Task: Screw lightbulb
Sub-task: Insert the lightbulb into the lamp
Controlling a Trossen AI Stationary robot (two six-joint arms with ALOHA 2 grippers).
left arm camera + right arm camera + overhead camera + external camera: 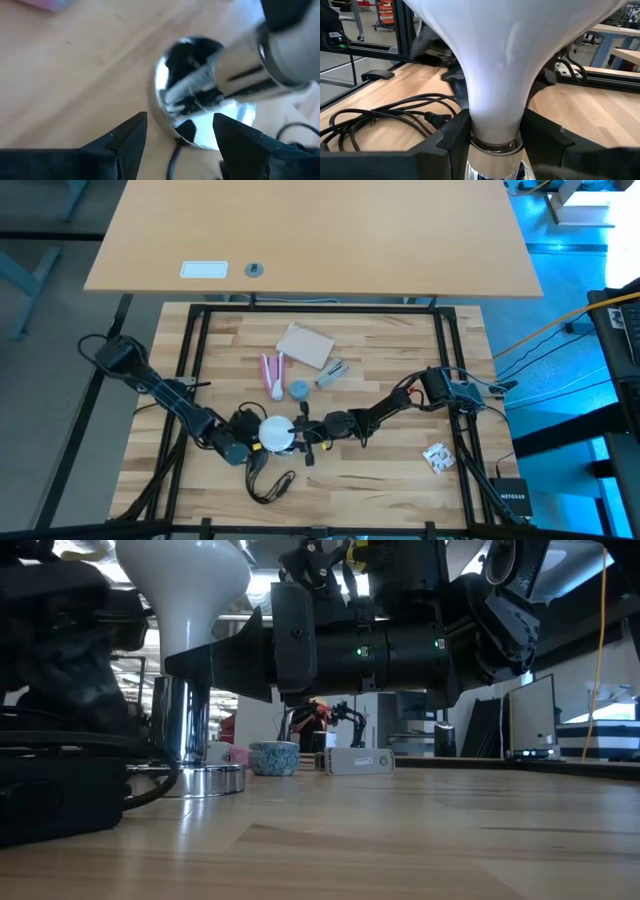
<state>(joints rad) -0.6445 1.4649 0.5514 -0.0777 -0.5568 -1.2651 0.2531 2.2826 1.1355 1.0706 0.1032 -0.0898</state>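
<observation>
The lightbulb (pixel 510 55) is white, with a wide dome that tapers to a narrow neck. It stands upright on the silver stem (pixel 180 720) of a lamp base, a round silver disc (pixel 205 780) resting flat on the wooden table. From above it shows as a white round (pixel 278 433). My right gripper (pixel 495 137) comes from the table's right and is shut on the bulb's neck. My left gripper (pixel 180 132) is open, low at the left of the base. Its fingers stand on either side of the disc's edge (pixel 200 142), where the black cord leaves. I cannot tell whether they touch it. My right gripper pinches the bulb's narrow neck (pixel 495 120) between its two fingers, just above the silver collar (pixel 496 146). The fingers (pixel 452 135) come level from the table's right side and lie across the neck. The bulb stands upright on the stem, dome up.
A coiled black cord (pixel 270 480) lies near the front edge. Behind the lamp are pink items (pixel 272 375), a light-blue cap (pixel 299 389), a brown card piece (pixel 305 345) and a small grey item (pixel 331 371). A white packet (pixel 437 457) lies at the right.
</observation>
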